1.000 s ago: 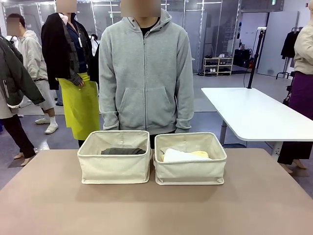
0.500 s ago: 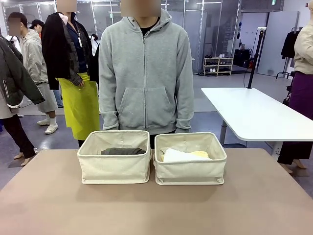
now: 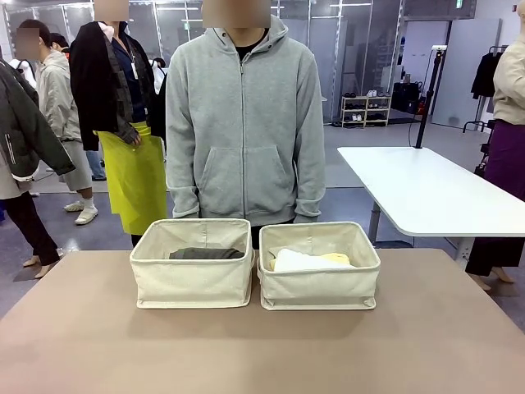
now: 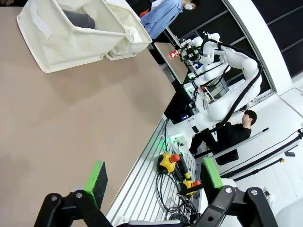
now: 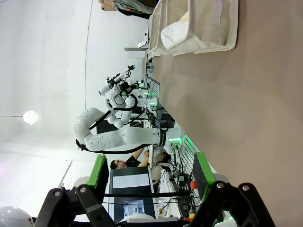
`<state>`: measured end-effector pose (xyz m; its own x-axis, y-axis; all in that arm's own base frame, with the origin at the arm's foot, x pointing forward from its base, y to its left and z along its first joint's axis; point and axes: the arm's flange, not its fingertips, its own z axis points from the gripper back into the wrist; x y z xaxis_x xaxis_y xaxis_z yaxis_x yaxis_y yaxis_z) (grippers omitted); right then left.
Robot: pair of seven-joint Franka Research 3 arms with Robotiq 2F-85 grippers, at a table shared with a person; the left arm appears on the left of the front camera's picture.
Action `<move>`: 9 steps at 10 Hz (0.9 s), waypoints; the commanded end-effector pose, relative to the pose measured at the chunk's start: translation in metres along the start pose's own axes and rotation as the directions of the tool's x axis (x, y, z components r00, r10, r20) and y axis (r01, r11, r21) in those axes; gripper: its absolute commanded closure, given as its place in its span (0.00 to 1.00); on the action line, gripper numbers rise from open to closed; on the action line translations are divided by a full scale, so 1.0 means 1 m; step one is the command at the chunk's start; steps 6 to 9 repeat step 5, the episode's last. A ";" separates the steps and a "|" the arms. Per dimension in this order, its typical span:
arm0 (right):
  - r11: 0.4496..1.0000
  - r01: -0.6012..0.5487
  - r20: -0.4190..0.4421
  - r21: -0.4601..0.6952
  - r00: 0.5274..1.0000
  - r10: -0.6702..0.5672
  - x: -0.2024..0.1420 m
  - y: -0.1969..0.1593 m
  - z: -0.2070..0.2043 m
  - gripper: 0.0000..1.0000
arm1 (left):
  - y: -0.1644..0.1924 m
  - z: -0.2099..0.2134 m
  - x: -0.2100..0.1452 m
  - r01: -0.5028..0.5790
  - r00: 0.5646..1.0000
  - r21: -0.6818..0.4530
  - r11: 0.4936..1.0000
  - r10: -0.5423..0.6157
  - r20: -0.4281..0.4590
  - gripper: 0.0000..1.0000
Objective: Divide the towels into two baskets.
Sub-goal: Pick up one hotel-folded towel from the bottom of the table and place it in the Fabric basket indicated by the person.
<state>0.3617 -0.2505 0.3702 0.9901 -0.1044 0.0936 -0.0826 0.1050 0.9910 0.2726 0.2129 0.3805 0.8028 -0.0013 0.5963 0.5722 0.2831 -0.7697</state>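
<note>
Nearest the cameras, the left gripper (image 4: 151, 182) hangs above the table's near edge with its green-padded fingers (image 4: 96, 177) spread wide and nothing between them; the right gripper (image 5: 149, 177) likewise holds its fingers (image 5: 201, 172) apart and empty. Beyond them stretches the bare brown table (image 3: 262, 353). Farther across it, two beige canvas baskets sit side by side, their facing walls touching or very nearly so. The left basket (image 3: 194, 275) holds a dark grey towel (image 3: 207, 254) lying low inside, its end also visible over the rim in the left wrist view. The right basket (image 3: 318, 279) holds a white towel (image 3: 299, 261) with a pale yellow towel (image 3: 336, 258) just beside it; a fourth roll cannot be made out from this angle, possibly hidden below a rim. Behind the baskets, at the far edge, a person in a grey zip hoodie (image 3: 244, 123) stands with arms down at the sides.
</note>
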 end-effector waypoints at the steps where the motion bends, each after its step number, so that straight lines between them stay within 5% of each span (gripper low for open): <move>1: 1.000 0.019 -0.002 -0.017 1.000 -0.019 -0.001 0.004 -0.002 0.10 | -0.004 0.003 -0.004 -0.002 1.000 -0.012 1.000 0.002 -0.004 0.00; 9: 1.000 0.019 -0.002 -0.017 1.000 -0.019 -0.001 0.004 -0.002 0.10 | -0.004 0.003 -0.004 -0.002 1.000 -0.012 1.000 0.002 -0.004 0.00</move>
